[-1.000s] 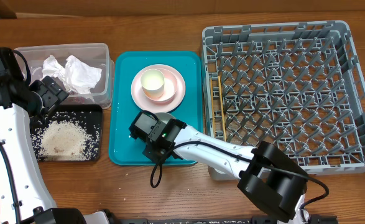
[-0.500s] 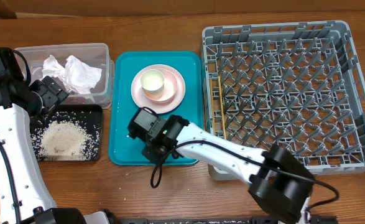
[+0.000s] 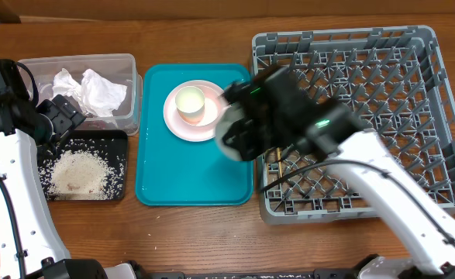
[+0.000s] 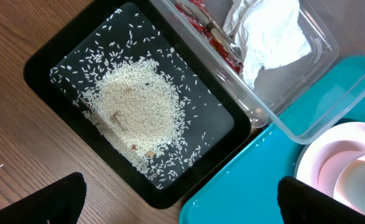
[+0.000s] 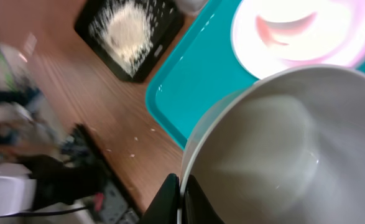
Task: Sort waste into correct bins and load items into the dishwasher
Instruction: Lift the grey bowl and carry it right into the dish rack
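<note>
My right gripper (image 3: 239,133) is shut on the rim of a pale grey-green bowl (image 3: 229,139) and holds it in the air over the right edge of the teal tray, beside the grey dish rack (image 3: 444,101). In the right wrist view the jaws (image 5: 181,193) pinch the bowl's rim (image 5: 294,143). A small white cup (image 3: 190,101) stands on the pink plate (image 3: 182,124). Chopsticks (image 3: 278,159) lie in the rack, partly hidden by the arm. My left gripper (image 3: 56,116) is open and empty above the black tray (image 3: 118,139) of rice (image 3: 76,172).
The clear tub (image 3: 126,62) holds white napkins (image 3: 95,89) and a red wrapper (image 4: 207,31). The teal tray (image 3: 188,178) lies between the bins and the rack. The left wrist view shows the black tray (image 4: 51,56), the tub (image 4: 275,118) and the plate (image 4: 331,155).
My right arm has lifted the bowl off the front of the teal tray and swung it up and right, toward the rack's left edge. The left arm has not moved.
</note>
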Action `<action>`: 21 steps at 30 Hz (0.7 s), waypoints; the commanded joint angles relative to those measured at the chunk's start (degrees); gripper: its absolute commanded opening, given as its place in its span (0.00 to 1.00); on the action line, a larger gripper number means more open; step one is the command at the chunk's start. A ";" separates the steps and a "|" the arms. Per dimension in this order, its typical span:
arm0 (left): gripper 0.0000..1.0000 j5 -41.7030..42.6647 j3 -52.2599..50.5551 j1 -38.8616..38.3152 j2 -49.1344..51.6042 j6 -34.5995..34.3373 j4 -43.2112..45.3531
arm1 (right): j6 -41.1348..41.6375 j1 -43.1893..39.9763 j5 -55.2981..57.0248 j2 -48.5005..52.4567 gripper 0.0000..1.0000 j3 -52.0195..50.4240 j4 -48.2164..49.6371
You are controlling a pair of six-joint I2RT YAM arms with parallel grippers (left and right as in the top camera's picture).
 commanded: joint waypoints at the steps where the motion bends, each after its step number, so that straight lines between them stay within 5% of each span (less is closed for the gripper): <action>1: 1.00 -0.15 0.85 -0.07 0.20 0.46 0.09 | 0.66 -9.60 -17.09 -1.73 0.04 1.09 -2.84; 10: 1.00 -0.15 0.85 -0.07 0.20 0.46 0.09 | -10.60 -34.25 -45.99 -1.70 0.04 -6.56 -11.91; 21: 1.00 -0.15 0.85 -0.07 0.20 0.46 0.07 | -22.53 -37.79 -62.60 -1.70 0.04 -29.49 -10.29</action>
